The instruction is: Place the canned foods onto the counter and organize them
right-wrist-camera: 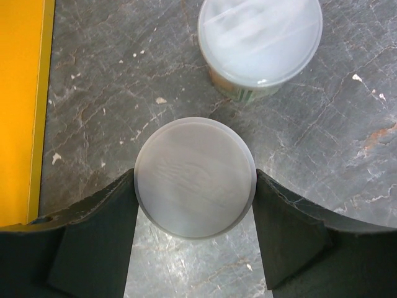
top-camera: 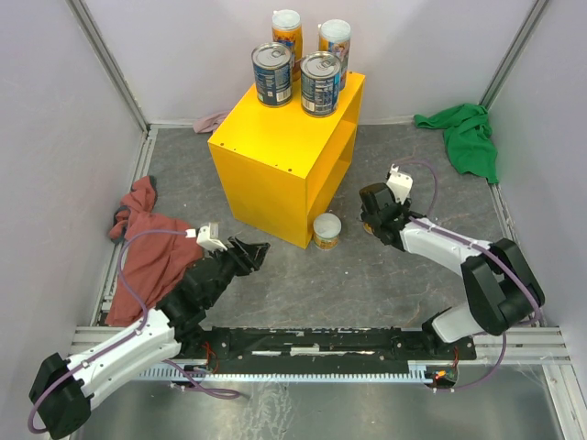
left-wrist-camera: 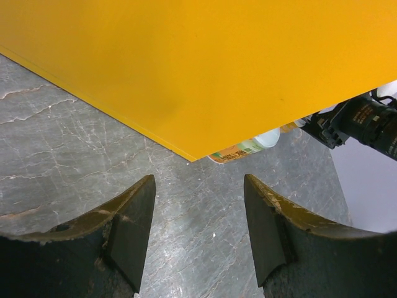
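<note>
The yellow counter point(top-camera: 275, 156) stands mid-table. Two wide blue cans point(top-camera: 272, 75) point(top-camera: 320, 82) stand on its top, and two tall orange cans point(top-camera: 287, 32) point(top-camera: 335, 38) stand at its far edge behind them. A short white-lidded can point(top-camera: 326, 231) stands on the floor by the counter's near corner; it also peeks out in the left wrist view point(left-wrist-camera: 248, 149). My right gripper point(top-camera: 374, 220) point(right-wrist-camera: 195, 174) is shut on another short white-lidded can point(right-wrist-camera: 195, 177). My left gripper point(top-camera: 252, 249) point(left-wrist-camera: 198, 180) is open and empty, facing the counter point(left-wrist-camera: 205, 68).
A red cloth point(top-camera: 147, 247) lies at the left beside my left arm. A green cloth point(top-camera: 468, 133) lies at the back right, and a pale cloth point(top-camera: 211, 121) behind the counter. Grey walls close in three sides. The floor is grey stone point(left-wrist-camera: 74, 143).
</note>
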Robot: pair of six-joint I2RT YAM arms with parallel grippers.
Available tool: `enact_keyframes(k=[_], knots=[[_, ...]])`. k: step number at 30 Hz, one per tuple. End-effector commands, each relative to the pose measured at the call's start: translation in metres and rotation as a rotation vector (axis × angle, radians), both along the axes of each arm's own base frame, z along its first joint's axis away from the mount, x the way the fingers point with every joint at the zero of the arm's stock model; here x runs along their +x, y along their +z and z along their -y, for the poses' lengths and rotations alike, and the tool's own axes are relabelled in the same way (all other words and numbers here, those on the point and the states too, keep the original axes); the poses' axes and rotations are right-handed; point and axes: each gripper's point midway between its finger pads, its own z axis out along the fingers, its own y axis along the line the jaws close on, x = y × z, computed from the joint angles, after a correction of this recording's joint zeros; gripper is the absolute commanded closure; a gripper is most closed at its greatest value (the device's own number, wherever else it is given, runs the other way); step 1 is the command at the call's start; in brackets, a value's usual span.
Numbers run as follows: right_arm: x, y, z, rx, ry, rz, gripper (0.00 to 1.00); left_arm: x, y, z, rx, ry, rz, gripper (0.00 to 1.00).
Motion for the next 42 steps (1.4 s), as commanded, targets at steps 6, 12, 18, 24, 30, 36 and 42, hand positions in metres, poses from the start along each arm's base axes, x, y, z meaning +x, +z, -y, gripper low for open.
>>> enact_keyframes(k=[6,12,18,24,30,36,42], knots=[[-0.016,0.028,-0.012,-0.032,0.077,0.086,0.81,0.000,0.017,0.004,-0.056,0.001,0.010,0.34],[-0.036,0.045,-0.016,-0.062,0.117,0.126,0.87,0.001,0.018,0.004,-0.065,0.002,0.007,0.34],[-0.058,0.079,-0.023,-0.091,0.160,0.189,0.97,0.000,0.019,0.004,-0.069,0.000,0.008,0.35],[-0.084,0.120,-0.032,-0.114,0.221,0.250,0.99,0.000,0.018,0.005,-0.071,0.000,0.003,0.34],[-0.103,0.185,-0.042,-0.082,0.292,0.354,0.99,0.001,0.016,0.007,-0.068,-0.008,0.000,0.35],[-0.112,0.252,-0.057,-0.050,0.380,0.450,0.99,-0.001,0.016,0.005,-0.067,-0.007,0.003,0.34],[-0.117,0.312,-0.067,-0.004,0.441,0.544,0.99,-0.002,0.017,0.004,-0.070,-0.007,0.004,0.34]])
